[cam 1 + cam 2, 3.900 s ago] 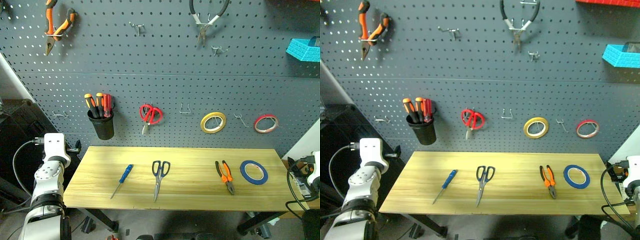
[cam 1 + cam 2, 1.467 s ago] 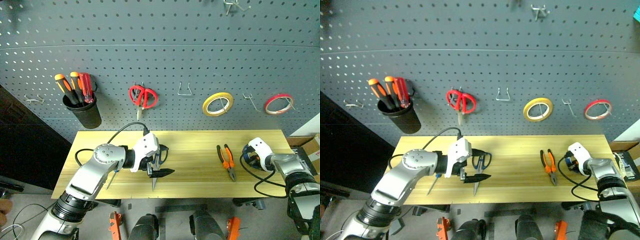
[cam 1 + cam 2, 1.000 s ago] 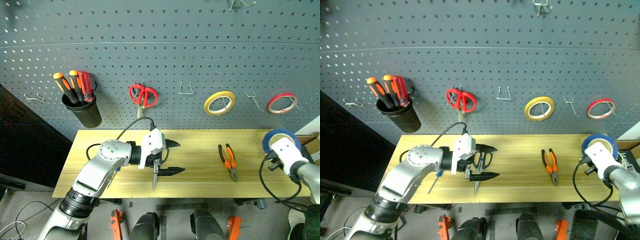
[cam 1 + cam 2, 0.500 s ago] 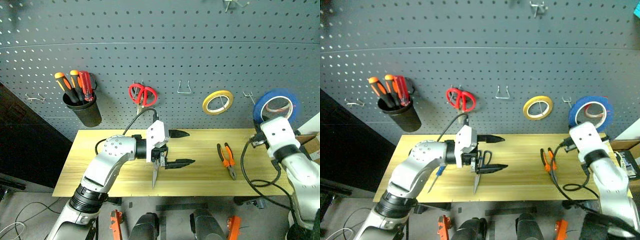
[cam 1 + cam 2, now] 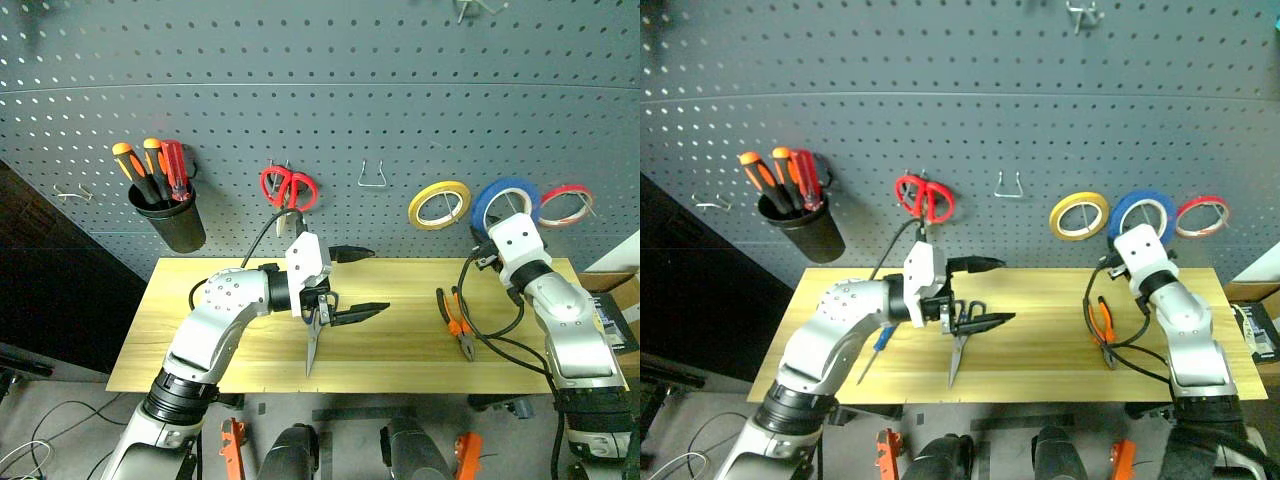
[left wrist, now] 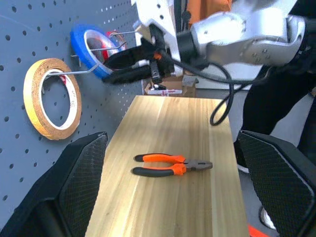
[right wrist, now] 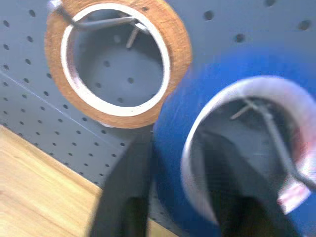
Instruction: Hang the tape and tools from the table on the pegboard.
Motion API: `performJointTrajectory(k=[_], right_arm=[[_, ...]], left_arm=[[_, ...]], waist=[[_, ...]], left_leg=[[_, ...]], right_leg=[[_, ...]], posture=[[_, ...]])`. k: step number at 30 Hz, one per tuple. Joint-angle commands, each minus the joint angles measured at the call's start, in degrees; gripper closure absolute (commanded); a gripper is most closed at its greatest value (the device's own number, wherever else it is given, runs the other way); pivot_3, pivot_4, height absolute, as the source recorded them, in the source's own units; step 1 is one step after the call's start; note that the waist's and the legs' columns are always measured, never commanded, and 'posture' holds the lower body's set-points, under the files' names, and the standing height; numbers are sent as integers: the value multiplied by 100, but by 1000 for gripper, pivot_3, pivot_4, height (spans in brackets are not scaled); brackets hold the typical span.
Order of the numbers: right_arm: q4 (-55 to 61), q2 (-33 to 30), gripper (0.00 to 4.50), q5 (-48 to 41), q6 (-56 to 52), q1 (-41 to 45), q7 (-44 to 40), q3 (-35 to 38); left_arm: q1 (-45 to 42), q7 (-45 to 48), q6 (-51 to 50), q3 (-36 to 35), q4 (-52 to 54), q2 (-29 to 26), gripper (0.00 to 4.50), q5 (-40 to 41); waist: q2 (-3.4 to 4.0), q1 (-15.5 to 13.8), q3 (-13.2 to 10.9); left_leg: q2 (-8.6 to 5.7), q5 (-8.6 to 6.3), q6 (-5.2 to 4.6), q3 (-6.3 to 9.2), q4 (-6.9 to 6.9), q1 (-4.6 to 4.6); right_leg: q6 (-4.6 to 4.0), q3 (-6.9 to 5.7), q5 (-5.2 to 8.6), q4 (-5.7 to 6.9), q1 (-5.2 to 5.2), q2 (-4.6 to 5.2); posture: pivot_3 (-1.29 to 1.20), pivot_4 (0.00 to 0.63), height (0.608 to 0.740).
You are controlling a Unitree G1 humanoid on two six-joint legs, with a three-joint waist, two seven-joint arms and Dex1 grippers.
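Right gripper (image 6: 126,66) up at the pegboard (image 5: 320,120), blue tape (image 5: 505,205) at its fingertips, ring over a hook between yellow ring (image 5: 438,204) and red ring (image 5: 566,203). Fingers (image 7: 126,197) straddle the ring's lower edge, one outside, one through the hole — firm grip or loosened, can't tell. Left gripper (image 5: 350,283) hovering over the table (image 5: 400,370), pointing toward the right arm, jaws spread wide, holding nothing. Steel scissors (image 5: 314,345) flat on the table right under it, dark handles by the lower finger — touching or not, unclear. Blue-handled screwdriver (image 5: 876,352) on the table, mostly hidden behind the left forearm. Pliers (image 5: 454,325) flat on the table below the right arm, orange-and-black handles toward the board. Red scissors (image 5: 289,187) and black cup of screwdrivers (image 5: 168,215) hanging on the board.
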State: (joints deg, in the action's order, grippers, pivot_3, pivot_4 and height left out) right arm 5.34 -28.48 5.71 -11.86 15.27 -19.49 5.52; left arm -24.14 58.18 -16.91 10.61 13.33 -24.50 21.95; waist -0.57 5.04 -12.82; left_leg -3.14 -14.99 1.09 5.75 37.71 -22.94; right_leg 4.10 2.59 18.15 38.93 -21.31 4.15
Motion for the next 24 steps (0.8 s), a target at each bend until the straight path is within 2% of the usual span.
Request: performJointTrajectory(k=[1, 4, 6, 9, 13, 19, 24], right_arm=[[643, 148, 1500, -20, -265, -458, 156, 74], [1239, 479, 506, -105, -857, -1055, 353, 163], [1650, 814, 53, -111, -1515, -1490, 554, 161], [1701, 1229, 53, -45, -2632, -1567, 797, 36], [1407, 1440, 53, -94, -3831, -1192, 793, -166], [392, 1559, 53, -235, -4121, -404, 757, -183], [-495, 1400, 53, -282, -4053, -18, 699, -234]], left_arm=[[-1, -13, 58, -223, -151, -126, 0, 40], [34, 80, 622, -113, -672, -469, 0, -527], [50, 210, 1106, -26, -1117, -739, 0, -909], [13, 383, 1477, 10, -1498, -858, 0, -1050], [-57, 514, 1631, 20, -1697, -830, 0, -1067], [-62, 579, 1642, 33, -1714, -795, 0, -1073], [-10, 574, 1557, 37, -1616, -784, 0, -1056]], waist=[[0, -7, 0], [1, -3, 0], [3, 10, 2], [5, 25, 2], [5, 24, 2], [5, 23, 2], [5, 32, 2]], left_leg=[[0, 0, 0, 4, 1, 0], [-1, 0, 0, 3, 2, 1], [2, 0, 0, 7, 3, 4], [3, 0, 0, 7, 2, 4], [-5, -1, -1, 8, 10, 5], [-4, 0, -1, 16, 8, 4], [-5, -1, -1, 13, 8, 1]], right_leg=[[0, -3, 0, 0, 1, 0], [0, -1, 0, 5, 0, 0], [0, -2, 0, 7, 0, -4], [-1, 2, 0, 9, -4, -6], [-1, 4, -4, 9, -4, 2], [-3, -4, -6, 13, -6, -2], [-3, -4, -6, 7, -8, 0]], posture=[[-139, 214, 740], [-144, 215, 740], [-153, 216, 740], [-158, 217, 740], [-155, 214, 740], [-143, 210, 740], [-130, 212, 740]])
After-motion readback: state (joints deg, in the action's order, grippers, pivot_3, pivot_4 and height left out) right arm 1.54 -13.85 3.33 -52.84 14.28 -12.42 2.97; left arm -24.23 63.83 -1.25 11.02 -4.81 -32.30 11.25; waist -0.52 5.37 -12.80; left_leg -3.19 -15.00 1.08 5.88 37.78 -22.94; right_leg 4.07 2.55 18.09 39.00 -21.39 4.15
